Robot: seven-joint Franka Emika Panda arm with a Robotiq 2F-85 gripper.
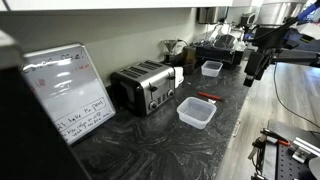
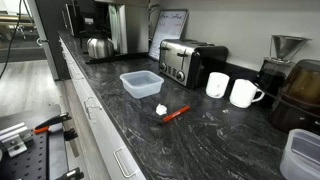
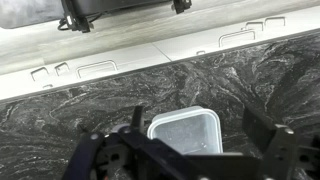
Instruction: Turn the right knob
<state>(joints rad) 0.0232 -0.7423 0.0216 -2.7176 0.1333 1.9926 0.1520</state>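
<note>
Black stone countertop (image 1: 150, 145) with white veining runs along a pale wall. A silver four-slot toaster (image 1: 143, 86) stands at the back edge near the middle of the counter, its control face turned toward the front edge. The task's knobs sit on that face, but they are too small to tell apart.

A whiteboard (image 1: 66, 92) with handwriting leans against the wall just beside the toaster. Nearer the front edge, a clear plastic container (image 1: 196, 112) sits in front of the toaster, with a red marker (image 1: 207, 96) lying near it. A second clear container (image 1: 211, 68) rests further along the back edge. In an exterior view, two white mugs (image 2: 230, 89) stand just beside the toaster, and a metal kettle (image 2: 97, 46) sits at the far end of the counter.

The robot's gripper (image 1: 251, 76) hangs in the air above the front edge, well apart from the toaster and touching nothing. In the wrist view, its fingers (image 3: 135, 120) are spread wide and hold nothing, with the clear container visible on the counter below between them.
</note>
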